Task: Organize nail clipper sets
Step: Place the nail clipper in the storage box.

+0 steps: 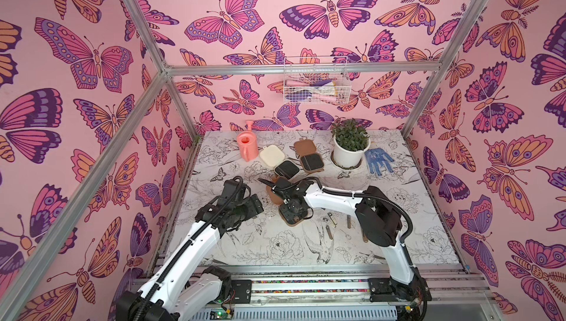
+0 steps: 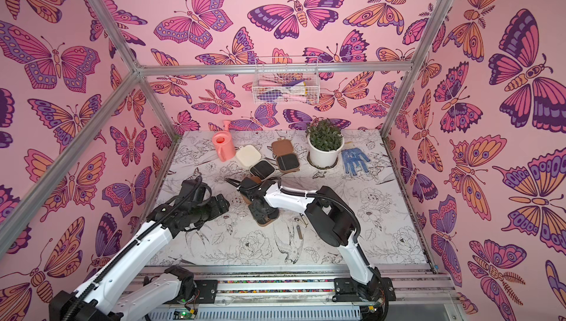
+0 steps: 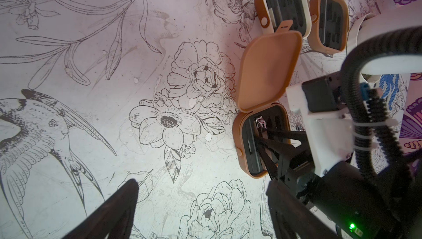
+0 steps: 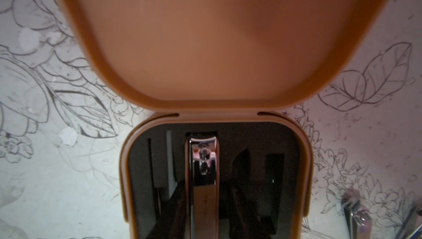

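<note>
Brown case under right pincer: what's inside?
The case holds a black liner with one metal clipper slotted; other slots too dark to judge. The right pincer covers the rest.

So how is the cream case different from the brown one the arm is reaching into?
The cream case lies at the back beside the watering can; the brown case lies nearer, under the right gripper. The brown case holds a shiny clipper; the cream case's contents are unclear. Both lie open, black inside.

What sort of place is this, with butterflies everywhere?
Most likely a staged robot test booth, not a real room: butterfly wallpaper on a bare aluminium frame, two robot arms, and props like a potted plant and pink watering can.
</note>
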`<state>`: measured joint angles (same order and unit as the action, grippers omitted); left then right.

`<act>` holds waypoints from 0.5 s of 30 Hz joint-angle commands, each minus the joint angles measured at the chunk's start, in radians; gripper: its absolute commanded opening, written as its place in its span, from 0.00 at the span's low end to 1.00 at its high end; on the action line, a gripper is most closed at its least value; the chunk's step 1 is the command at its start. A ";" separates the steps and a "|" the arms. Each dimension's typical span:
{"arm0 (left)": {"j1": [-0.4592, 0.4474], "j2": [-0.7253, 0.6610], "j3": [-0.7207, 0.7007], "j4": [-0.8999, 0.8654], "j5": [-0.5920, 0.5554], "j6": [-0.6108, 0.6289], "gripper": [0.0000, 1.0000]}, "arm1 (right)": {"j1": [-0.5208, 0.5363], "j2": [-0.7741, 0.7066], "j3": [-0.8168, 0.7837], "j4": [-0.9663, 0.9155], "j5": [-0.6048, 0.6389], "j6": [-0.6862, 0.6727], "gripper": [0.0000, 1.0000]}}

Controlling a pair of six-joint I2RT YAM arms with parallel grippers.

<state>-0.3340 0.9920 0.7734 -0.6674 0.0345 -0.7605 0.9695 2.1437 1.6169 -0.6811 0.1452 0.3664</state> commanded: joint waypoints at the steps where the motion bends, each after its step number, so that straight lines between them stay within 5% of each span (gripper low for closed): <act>1: 0.006 -0.005 -0.009 -0.017 0.004 0.007 0.90 | -0.002 0.021 0.037 -0.024 -0.002 0.003 0.33; 15: 0.006 0.011 0.000 -0.017 0.004 0.009 0.90 | -0.002 -0.038 0.057 -0.056 -0.025 0.021 0.33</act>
<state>-0.3340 0.9943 0.7734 -0.6674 0.0345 -0.7601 0.9695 2.1445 1.6459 -0.7025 0.1295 0.3698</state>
